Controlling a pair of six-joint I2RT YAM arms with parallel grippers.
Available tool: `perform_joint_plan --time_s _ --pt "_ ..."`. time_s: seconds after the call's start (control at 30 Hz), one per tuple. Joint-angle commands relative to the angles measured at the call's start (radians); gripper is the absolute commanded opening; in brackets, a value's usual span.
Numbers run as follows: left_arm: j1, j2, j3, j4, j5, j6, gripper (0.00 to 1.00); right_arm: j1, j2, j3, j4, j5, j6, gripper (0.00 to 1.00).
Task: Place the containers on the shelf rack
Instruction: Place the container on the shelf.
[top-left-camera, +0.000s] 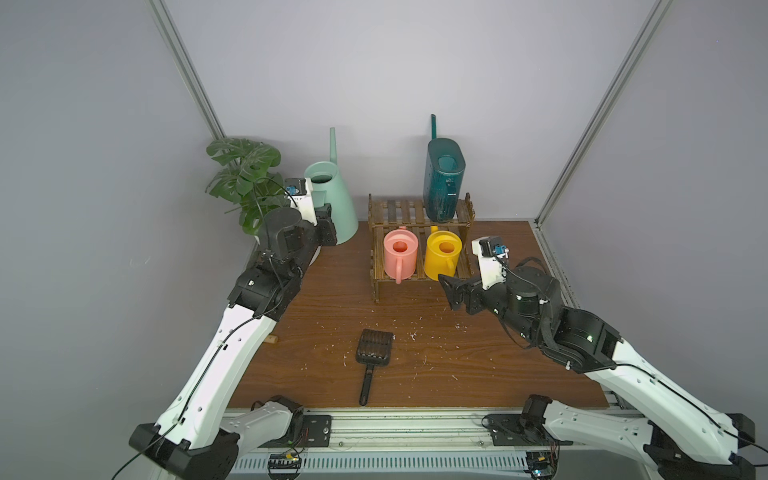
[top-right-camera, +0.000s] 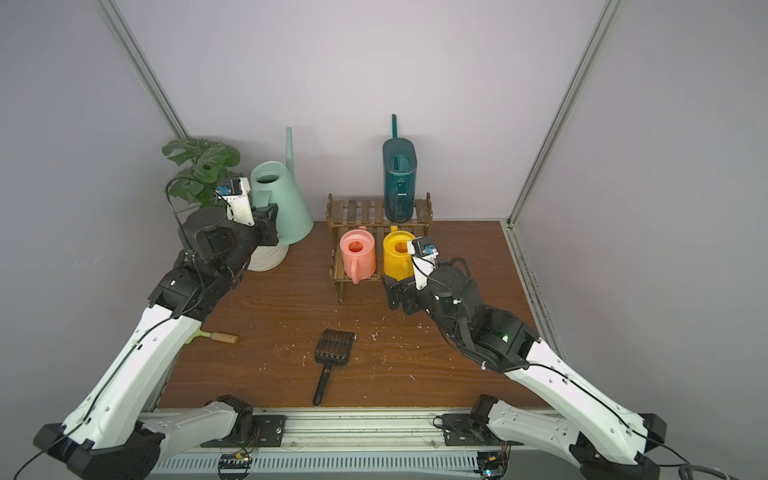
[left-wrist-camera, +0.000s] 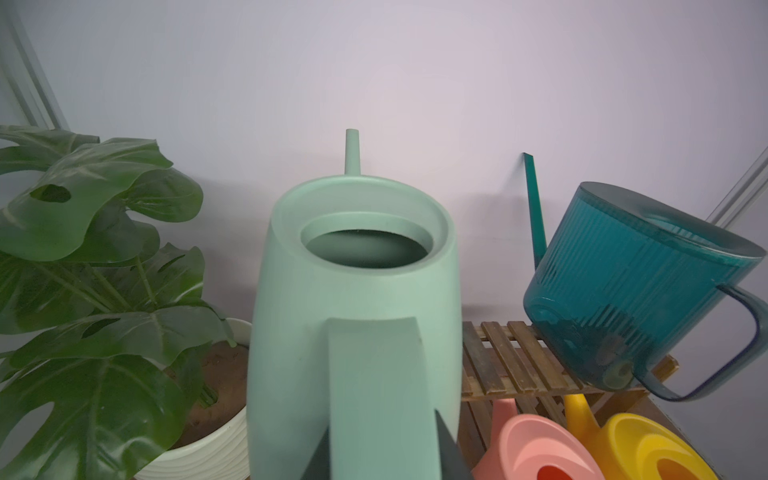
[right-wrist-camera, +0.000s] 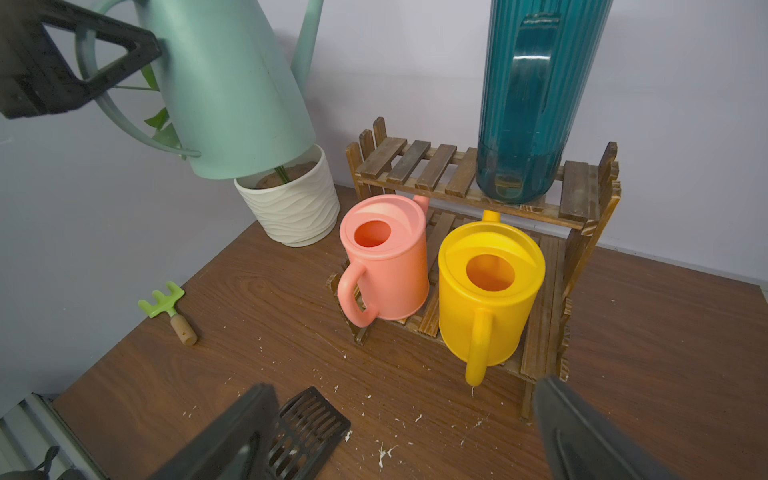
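Observation:
My left gripper (left-wrist-camera: 384, 451) is shut on the flat handle of the mint-green container (left-wrist-camera: 357, 282). That tall conical can (top-left-camera: 332, 199) hangs tilted above the table, left of the shelf rack (top-left-camera: 399, 212), with its base over the white pot (right-wrist-camera: 291, 208). The dark-teal container (top-left-camera: 442, 183) stands on the right of the rack's top tier. On the lower tier sit the pink container (top-left-camera: 400, 253) and the yellow container (top-left-camera: 442, 254), side by side. My right gripper (right-wrist-camera: 403, 390) stands open and empty in front of the rack, near the yellow can's handle.
A leafy plant (top-left-camera: 245, 183) fills the back left corner. A black slotted scoop (top-left-camera: 374, 349) lies on the wooden table (top-left-camera: 478, 374) in front of the rack, among white crumbs. A small green rake (right-wrist-camera: 170, 309) lies by the left edge. Grey walls close in behind.

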Motion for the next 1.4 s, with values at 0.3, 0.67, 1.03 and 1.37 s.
perform_joint_plan --time_s 0.3,0.67,1.03,1.37 --pt "-0.257 0.146 0.223 0.048 -0.204 -0.001 0.04 0.001 0.022 -0.017 0.04 -0.002 0.008 0.99" --pt "-0.357 0.327 0.349 0.056 -0.32 0.027 0.04 0.002 0.008 -0.102 0.178 0.086 -0.069 0.99" --pt "-0.363 0.389 0.37 0.099 -0.319 0.025 0.04 0.001 -0.088 -0.214 0.321 0.187 -0.137 0.99" --pt "-0.361 0.456 0.411 0.121 -0.316 0.023 0.04 0.001 -0.093 -0.234 0.322 0.188 -0.145 0.99"
